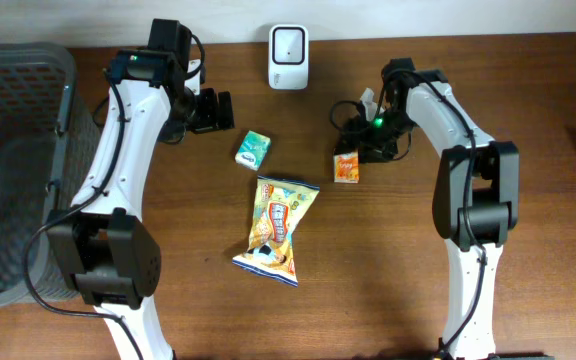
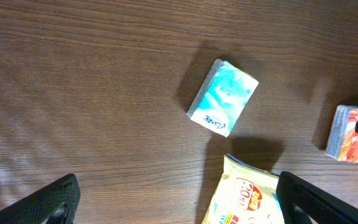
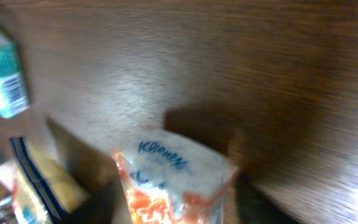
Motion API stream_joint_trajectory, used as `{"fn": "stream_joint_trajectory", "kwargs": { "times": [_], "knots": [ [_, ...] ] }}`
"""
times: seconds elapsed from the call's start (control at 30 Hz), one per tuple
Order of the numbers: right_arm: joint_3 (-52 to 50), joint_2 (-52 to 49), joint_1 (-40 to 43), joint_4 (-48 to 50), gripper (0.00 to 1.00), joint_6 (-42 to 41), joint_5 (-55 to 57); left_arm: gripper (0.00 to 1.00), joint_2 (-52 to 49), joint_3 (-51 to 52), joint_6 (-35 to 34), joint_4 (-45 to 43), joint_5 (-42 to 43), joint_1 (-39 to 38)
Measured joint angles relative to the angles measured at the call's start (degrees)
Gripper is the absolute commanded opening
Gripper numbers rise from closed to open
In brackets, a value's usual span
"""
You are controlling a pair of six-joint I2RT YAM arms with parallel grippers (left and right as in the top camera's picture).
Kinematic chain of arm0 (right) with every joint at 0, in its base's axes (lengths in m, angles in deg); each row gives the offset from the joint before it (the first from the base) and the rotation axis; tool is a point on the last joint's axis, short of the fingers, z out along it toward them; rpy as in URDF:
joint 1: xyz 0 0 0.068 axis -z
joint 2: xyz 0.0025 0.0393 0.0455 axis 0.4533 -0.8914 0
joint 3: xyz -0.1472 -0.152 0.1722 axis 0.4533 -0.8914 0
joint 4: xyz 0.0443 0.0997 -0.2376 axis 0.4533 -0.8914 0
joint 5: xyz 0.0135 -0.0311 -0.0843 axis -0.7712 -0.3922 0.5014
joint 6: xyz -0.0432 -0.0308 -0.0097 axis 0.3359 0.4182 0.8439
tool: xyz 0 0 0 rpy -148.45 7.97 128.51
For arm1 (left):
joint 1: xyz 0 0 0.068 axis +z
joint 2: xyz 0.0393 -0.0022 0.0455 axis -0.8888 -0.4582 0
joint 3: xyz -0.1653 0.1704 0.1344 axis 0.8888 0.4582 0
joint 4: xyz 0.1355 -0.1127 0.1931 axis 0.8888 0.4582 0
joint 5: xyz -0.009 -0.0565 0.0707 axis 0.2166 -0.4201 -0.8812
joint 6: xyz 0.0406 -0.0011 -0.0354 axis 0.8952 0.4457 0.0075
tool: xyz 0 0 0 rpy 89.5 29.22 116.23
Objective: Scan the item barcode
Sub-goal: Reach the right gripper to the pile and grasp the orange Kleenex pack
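Item: orange tissue pack (image 1: 346, 168), lying flat on the table (image 1: 388, 290), right of centre.
Right claw (image 1: 368, 140): just beside the pack, on its far side. The wrist view is blurred, so I cannot tell whether the jaws are apart or clamped on the pack.
Left claw (image 1: 213, 110): jaws wide apart and holding nothing, hovering over bare wood well to the pack's left.
Key relation: the pack lies on the near side of the right claw and shows at the bottom middle of its wrist view. The scanner (image 1: 288, 45) stands at the back edge, up and to the left of both.
Long axis: seems to run roughly front to back; the pack is too small overhead to be sure.
Nearer arm: the right by a wide margin. The teal pack (image 1: 253, 150) and the snack bag (image 1: 278, 228) lie between the left claw and the item.
Judged next need: a firm grip across the pack's short width, then a carry leftward and back to face the scanner.
Barcode side: not visible in any view.
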Motion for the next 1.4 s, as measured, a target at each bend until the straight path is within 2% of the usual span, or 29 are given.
{"fn": "stream_joint_trajectory", "kwargs": {
  "times": [0.27, 0.37, 0.4, 0.47, 0.53, 0.7, 0.8, 0.93, 1.03, 1.27, 1.4],
  "knots": [
    [0.74, 2.40, -1.38, -7.91, 0.83, -2.47, 8.20, 0.99, 0.00, 0.00, 0.00, 0.02, 0.00, 0.00],
    [0.92, 10.58, -6.36, -10.01, 0.84, -4.46, 17.16, 0.99, 0.00, 0.00, 0.00, 0.00, 0.00, 0.00],
    [1.29, 12.11, -8.55, -9.18, 0.81, -5.07, 19.74, 0.99, 0.00, 0.00, 0.00, 0.02, 0.02, 0.00],
    [1.57, 13.18, -13.64, -6.91, 0.64, -8.68, 26.47, 0.99, 0.00, 0.00, 0.00, 0.02, 0.02, 0.00],
    [1.40, 11.96, -16.94, -4.07, 0.53, -12.68, 32.30, 0.99, 0.00, 0.00, 0.00, 0.02, 0.00, 0.00],
    [-0.46, 7.19, -18.58, 0.15, 0.48, -20.33, 42.62, 0.99, 0.00, 0.00, 0.00, 0.00, 0.00, 0.00],
    [-0.50, 4.39, -18.60, 2.12, 0.47, -21.51, 43.21, 0.99, 0.00, 0.00, 0.00, 0.00, 0.00, 0.00],
    [-0.52, 2.56, -19.67, 3.08, 0.28, -21.70, 45.13, 0.99, 0.00, 0.00, 0.00, 0.00, 0.00, 0.00],
    [-0.52, 2.56, -20.33, 3.02, 0.06, -21.97, 45.92, 0.99, 0.00, 0.00, 0.00, 0.00, 0.02, 0.00],
    [0.07, 2.56, -19.17, -0.26, 0.04, -21.46, 44.63, 0.99, 0.00, 0.00, 0.00, 0.00, 0.00, 0.00],
    [2.91, 2.93, -13.22, -2.58, 0.04, -15.39, 26.73, 0.99, 0.00, 0.00, 0.00, 0.00, 0.00, 0.00]
  ]
}}
